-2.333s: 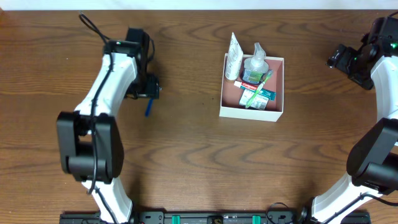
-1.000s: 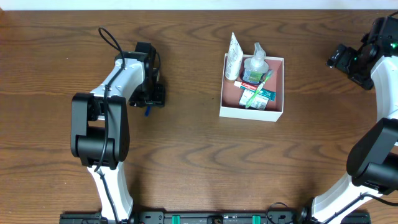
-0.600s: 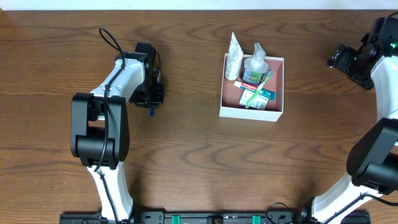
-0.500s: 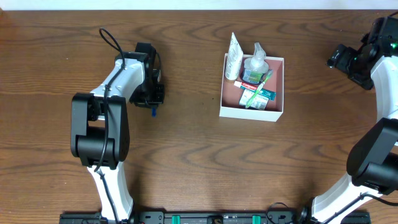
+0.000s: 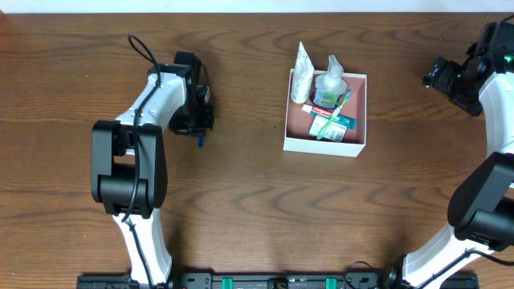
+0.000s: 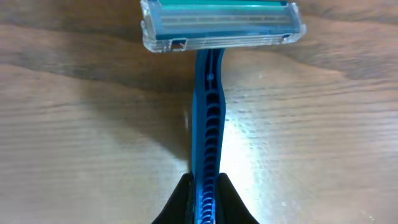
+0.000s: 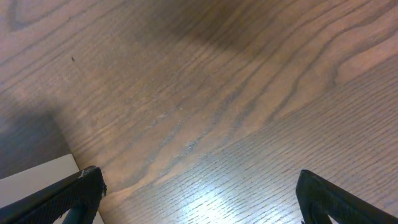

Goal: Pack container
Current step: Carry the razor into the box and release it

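Overhead view: the square, shallow container (image 5: 323,146) with white outer walls and a dusty pink inside sits right of centre in the upper half of the frame, on the dark brown wooden table (image 5: 241,201). It is well apart from both arms. Inside it, a white plastic tube (image 5: 302,72) leans in the upper left corner with its top past the rim. Beside the tube stands a clear pump bottle (image 5: 329,85). Below the bottle lie a flat red-and-white box (image 5: 319,107) and a green-and-white packet (image 5: 332,124), with a slim green stick-shaped item (image 5: 344,102) slanting across them; it is too small to name. The pink floor shows at the lower left and along the right side. At upper left, the left gripper (image 5: 197,122) points down at the table, and a blue plastic razor (image 5: 199,141) sticks out beneath it. In the left wrist view, the 2 black fingertips of that gripper (image 6: 205,198) are pinched tight on the ribbed blue handle of the razor (image 6: 208,124). Its clear, teal-striped head lies across the top of the frame; whether it touches the wood I cannot tell. At the upper right edge, the right gripper (image 5: 444,76) has nothing in it. In the right wrist view, its 2 fingers (image 7: 84,190) are spread wide over bare wood.
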Controlling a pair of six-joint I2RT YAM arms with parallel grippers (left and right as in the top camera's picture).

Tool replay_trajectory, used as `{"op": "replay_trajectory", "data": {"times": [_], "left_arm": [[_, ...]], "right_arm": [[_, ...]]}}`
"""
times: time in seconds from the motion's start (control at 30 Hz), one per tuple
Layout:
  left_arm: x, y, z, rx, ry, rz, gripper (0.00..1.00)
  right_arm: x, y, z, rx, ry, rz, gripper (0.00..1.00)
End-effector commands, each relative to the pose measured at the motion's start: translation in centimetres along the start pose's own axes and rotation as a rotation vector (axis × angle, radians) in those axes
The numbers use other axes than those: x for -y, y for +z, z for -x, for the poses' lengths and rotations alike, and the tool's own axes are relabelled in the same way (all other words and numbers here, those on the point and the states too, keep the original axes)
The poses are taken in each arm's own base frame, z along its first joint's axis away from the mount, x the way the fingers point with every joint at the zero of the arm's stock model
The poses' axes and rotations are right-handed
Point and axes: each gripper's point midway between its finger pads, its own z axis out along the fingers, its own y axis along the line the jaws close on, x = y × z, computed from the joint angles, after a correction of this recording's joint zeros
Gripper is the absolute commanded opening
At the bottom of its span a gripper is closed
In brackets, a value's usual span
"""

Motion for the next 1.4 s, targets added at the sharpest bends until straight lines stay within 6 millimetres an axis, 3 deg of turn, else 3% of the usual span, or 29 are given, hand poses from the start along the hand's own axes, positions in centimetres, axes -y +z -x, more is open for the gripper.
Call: {"op": "replay_trajectory", "data": {"times": [0.0,0.13,0.33,0.43,0.53,0.67,0.77,1.0,1.2,1.37], "left_arm": [[1.5,-4.0,2.1,0.091,0.019,-0.061,0.06],[3.9,-10.7,3.5,0.221,0.054,-0.144,0.06],[11.3,-21.2,2.6,0.497,0.260,-0.252,0.06],[16.2,-24.5,0.9,0.611,0.432,-0.286,0.06],[21.6,-25.8,-0.9,0.686,0.642,-0.313,0.06],[27.7,-24.9,-3.0,0.727,0.874,-0.333,0.06],[29.7,-23.2,-2.7,0.739,0.915,-0.278,0.06],[31.0,-17.3,0.4,0.693,0.904,-0.178,0.07],[31.2,-11.6,1.3,0.588,0.905,-0.152,0.07],[31.2,-9.0,1.9,0.549,0.904,-0.141,0.07]], "right_arm": [[0.0,0.2,-0.2,-0.005,0.008,-0.004,0.99],[0.0,0.2,-0.2,-0.005,0.008,-0.004,0.99],[0.0,0.2,-0.2,-0.005,0.008,-0.004,0.99],[0.0,0.2,-0.2,-0.005,0.008,-0.004,0.99],[0.0,0.2,-0.2,-0.005,0.008,-0.004,0.99],[0.0,0.2,-0.2,-0.005,0.008,-0.004,0.99],[0.0,0.2,-0.2,-0.005,0.008,-0.004,0.99],[0.0,0.2,-0.2,-0.006,0.008,-0.004,0.99],[0.0,0.2,-0.2,-0.005,0.008,-0.004,0.99],[0.0,0.2,-0.2,-0.005,0.008,-0.004,0.99]]}}
